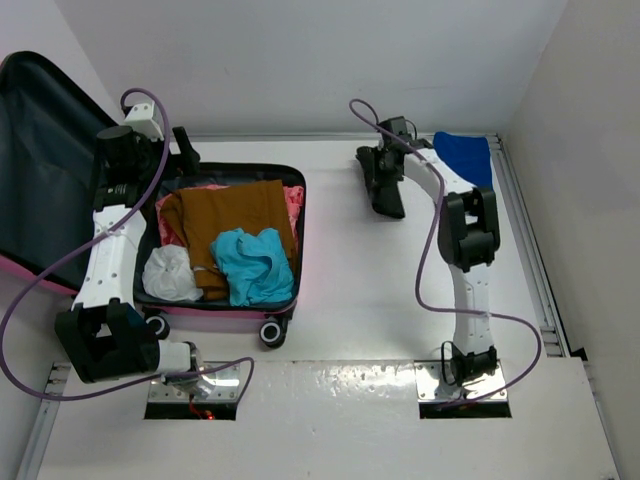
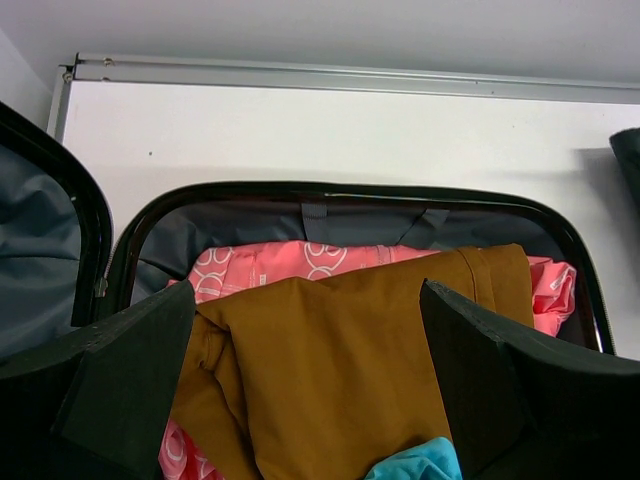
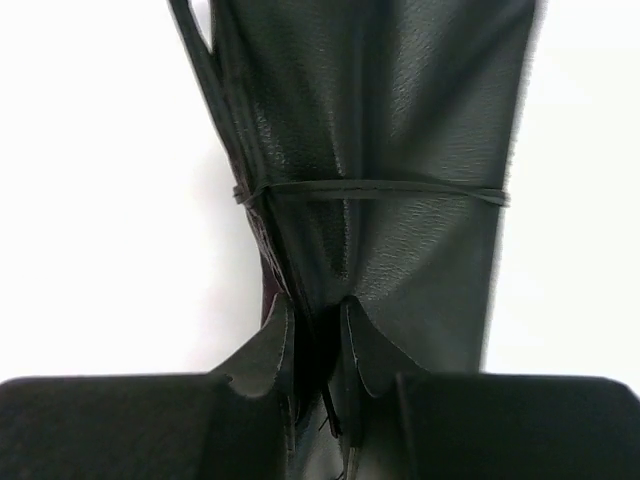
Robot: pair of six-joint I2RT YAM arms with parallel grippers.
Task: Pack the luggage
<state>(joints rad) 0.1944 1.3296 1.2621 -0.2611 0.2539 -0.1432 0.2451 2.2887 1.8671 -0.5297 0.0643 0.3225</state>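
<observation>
The pink luggage [image 1: 215,318] lies open at the left, its dark-lined lid [image 1: 40,170] folded back. Inside lie a brown garment [image 1: 235,215], a teal garment [image 1: 255,262], a white bundle [image 1: 172,272] and a pink patterned cloth [image 1: 293,200]. My left gripper [image 1: 180,150] is open and empty above the far end of the luggage; its wrist view shows the gripper [image 2: 308,300] over the brown garment [image 2: 340,370] and the luggage rim [image 2: 330,190]. My right gripper [image 1: 378,165] is shut on a black leather pouch [image 1: 388,200], also in the right wrist view [image 3: 400,130].
A blue cloth [image 1: 465,155] lies at the far right of the table behind the right arm. A metal rail [image 1: 520,230] runs along the table's right edge. A wall stands close behind the luggage lid.
</observation>
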